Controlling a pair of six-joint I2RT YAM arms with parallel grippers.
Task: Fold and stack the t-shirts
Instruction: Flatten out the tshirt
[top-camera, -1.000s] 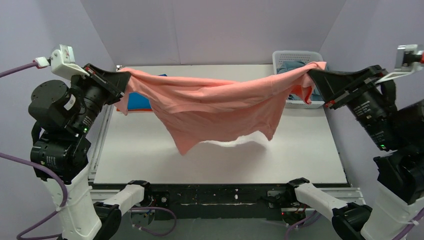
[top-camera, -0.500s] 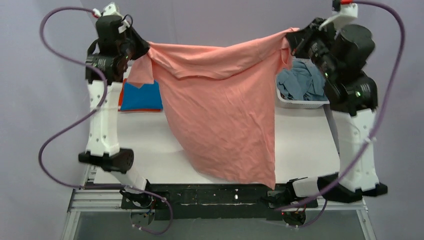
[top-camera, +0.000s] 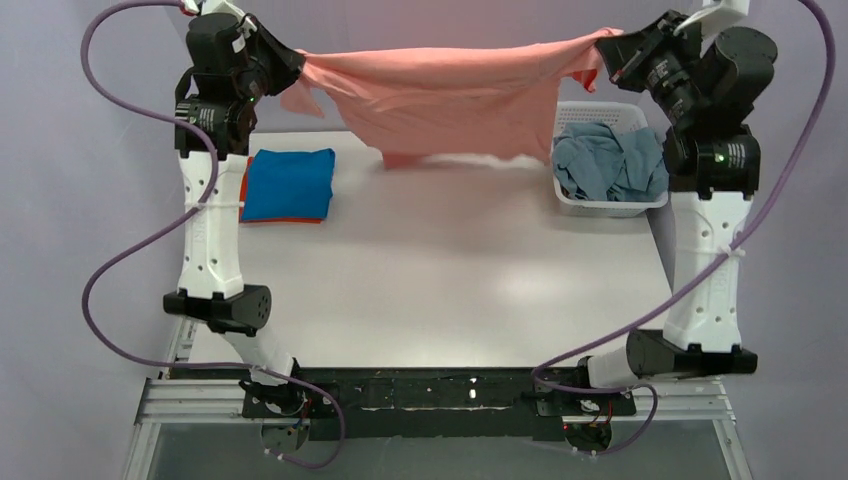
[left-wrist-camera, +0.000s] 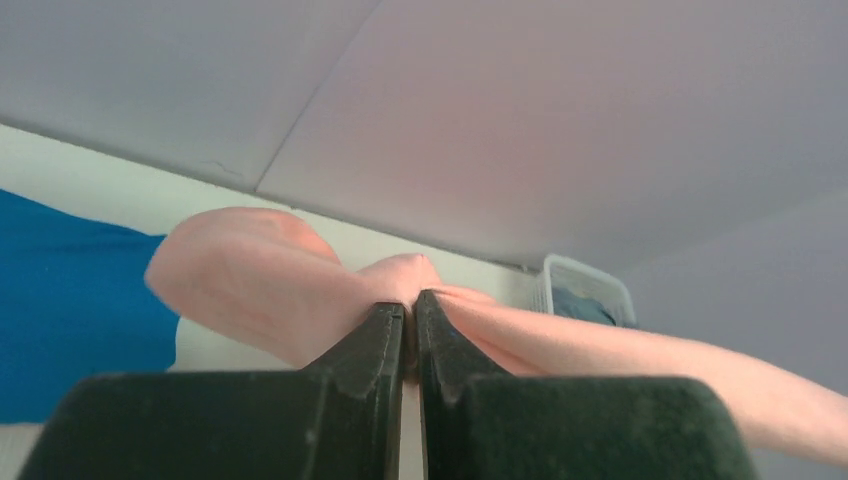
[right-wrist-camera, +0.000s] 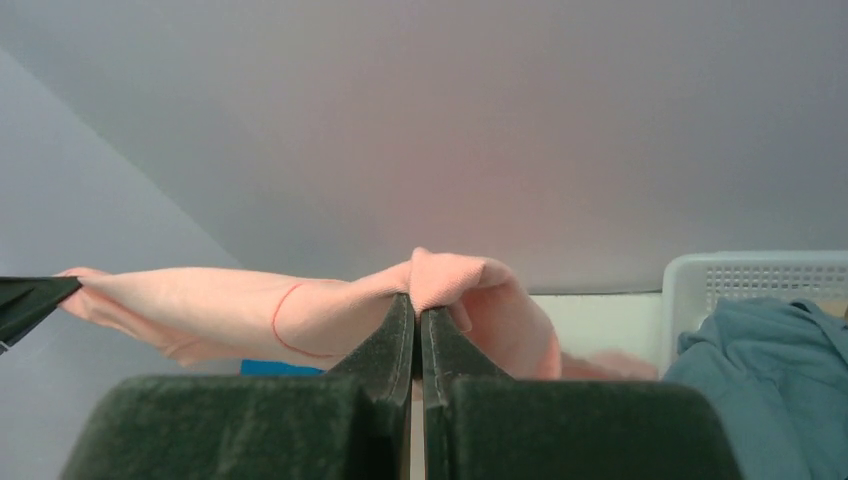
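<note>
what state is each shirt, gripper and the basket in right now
pink t-shirt: lifted, spread out in the air
blue t-shirt: folded, top of the stack
orange t-shirt: under the blue, only edges showing
grey-blue t-shirt: crumpled, unfolded
basket: upright, holding the grey-blue t-shirt
left gripper: shut on pink t-shirt
right gripper: shut on pink t-shirt

The left hand (left-wrist-camera: 410, 310) is pinching the salmon-pink t-shirt (left-wrist-camera: 250, 280), which is bulging to its left and stretching away rightward; a blue t-shirt (left-wrist-camera: 70, 300) is lying farther left.
</note>
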